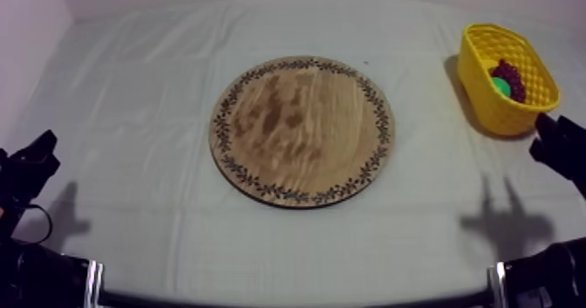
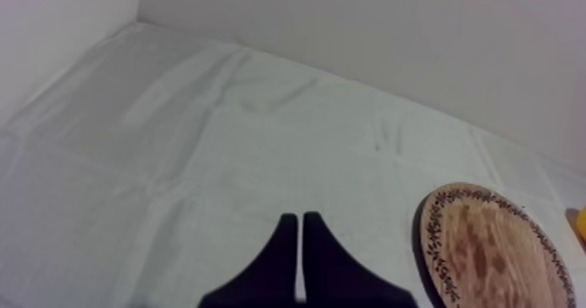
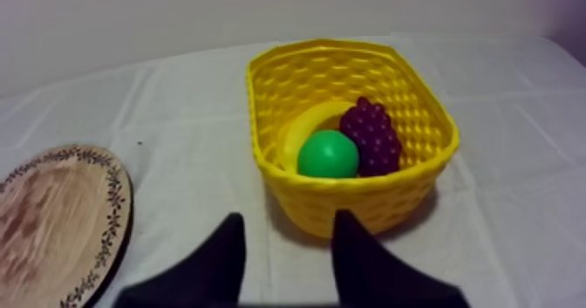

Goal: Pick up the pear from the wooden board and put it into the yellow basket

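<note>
Inside the yellow basket point(image 3: 349, 198) the pear point(image 3: 328, 154) is lying, job seemingly done; right claw point(image 3: 288, 217) is hanging open, left claw point(image 2: 301, 220) closed, needing only retreat

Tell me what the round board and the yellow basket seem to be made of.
Board: wood by its look, brown grain blotches, matt, dark leaf pattern round the rim. Basket: probably moulded plastic, uniform bright yellow, faint sheen, woven-look lattice walls.

I see a dark purple bunch of grapes point(image 3: 373, 135); a banana point(image 3: 303, 126) curves just beside the grapes; creased grey-white cloth point(image 1: 131, 111) spreads around them.
</note>
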